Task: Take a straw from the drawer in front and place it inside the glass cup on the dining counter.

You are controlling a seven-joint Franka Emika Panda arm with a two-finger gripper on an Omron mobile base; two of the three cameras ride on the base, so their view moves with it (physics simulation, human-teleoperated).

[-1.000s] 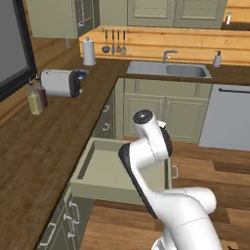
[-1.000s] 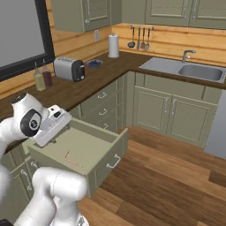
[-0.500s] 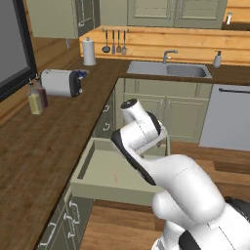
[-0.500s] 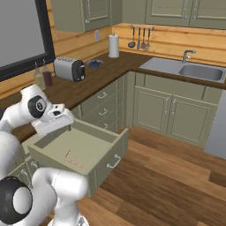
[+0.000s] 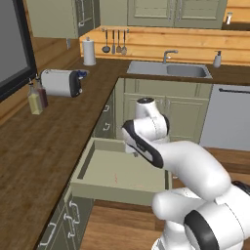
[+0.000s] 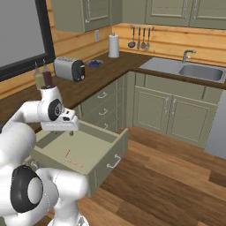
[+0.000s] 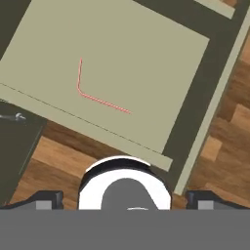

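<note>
Straw, bent into an L, lies flat on the pale floor of the pulled-out drawer, toward its front edge, so I hang my end effector above it, jaws spread wide and empty, ready to descend.

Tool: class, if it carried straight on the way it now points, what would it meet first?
The tool points down into the open drawer. It would probably meet the drawer's pale floor first, beside the bent straw rather than on it, though depth is unclear.
</note>
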